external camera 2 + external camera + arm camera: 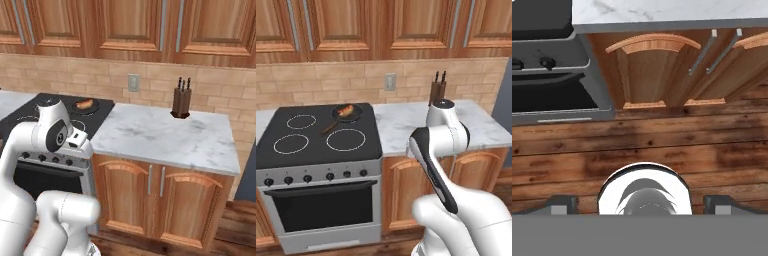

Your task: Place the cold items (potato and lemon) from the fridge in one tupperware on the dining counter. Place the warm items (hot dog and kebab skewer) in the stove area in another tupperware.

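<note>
Gripper (640,202) points down at the brown plank floor (662,140), its dark fingertips (562,204) spread wide with nothing between them. Ahead of it stand the wooden cabinet doors (657,70) under the white marble counter (406,122). Well above and beyond the gripper, the reddish hot dog (345,110) lies in a small black frying pan (348,114) on the black stove top (316,135).

A black glass stovetop (318,145) carries a small dark frying pan (347,113) on its back right burner, while the adjoining white marble counter (165,137) bears a brown wooden knife block (181,102) near the brick wall.
</note>
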Available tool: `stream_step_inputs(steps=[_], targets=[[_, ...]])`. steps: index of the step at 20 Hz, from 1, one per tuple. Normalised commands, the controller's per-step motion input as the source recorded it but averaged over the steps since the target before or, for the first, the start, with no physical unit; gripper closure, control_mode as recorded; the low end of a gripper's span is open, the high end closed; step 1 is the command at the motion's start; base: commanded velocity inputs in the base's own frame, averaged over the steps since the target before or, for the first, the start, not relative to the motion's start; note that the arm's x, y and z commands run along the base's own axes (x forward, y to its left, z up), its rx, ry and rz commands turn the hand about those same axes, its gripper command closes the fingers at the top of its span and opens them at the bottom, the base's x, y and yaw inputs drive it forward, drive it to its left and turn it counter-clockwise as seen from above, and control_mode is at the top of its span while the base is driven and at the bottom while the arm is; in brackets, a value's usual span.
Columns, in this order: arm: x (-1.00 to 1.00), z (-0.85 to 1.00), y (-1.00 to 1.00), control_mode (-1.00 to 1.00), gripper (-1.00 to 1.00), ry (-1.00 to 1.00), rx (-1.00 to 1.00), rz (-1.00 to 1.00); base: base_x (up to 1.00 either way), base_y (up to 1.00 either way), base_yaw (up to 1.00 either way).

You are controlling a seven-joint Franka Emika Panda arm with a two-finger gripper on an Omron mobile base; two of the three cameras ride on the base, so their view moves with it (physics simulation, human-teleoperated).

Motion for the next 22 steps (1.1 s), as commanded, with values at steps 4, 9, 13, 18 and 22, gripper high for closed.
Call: stream_step_inputs(steps=[4, 9, 13, 18, 22], targets=[[0.0, 0.0, 0.0, 1.0, -1.0, 0.0, 0.0, 0.0, 0.33, 1.0, -0.3], [0.0, 0.0, 0.0, 1.0, -1.0, 0.0, 0.0, 0.0, 0.38, 0.86, -0.28], [0.0, 0.0, 0.0, 1.0, -1.0, 0.0, 0.0, 0.0, 0.53, 0.62, -0.24], [0.0, 0.0, 0.0, 1.0, -1.0, 0.0, 0.0, 0.0, 0.58, 0.43, -0.12], [0.0, 0.0, 0.0, 1.0, -1.0, 0.0, 0.0, 0.0, 0.26, 0.34, -0.09]])
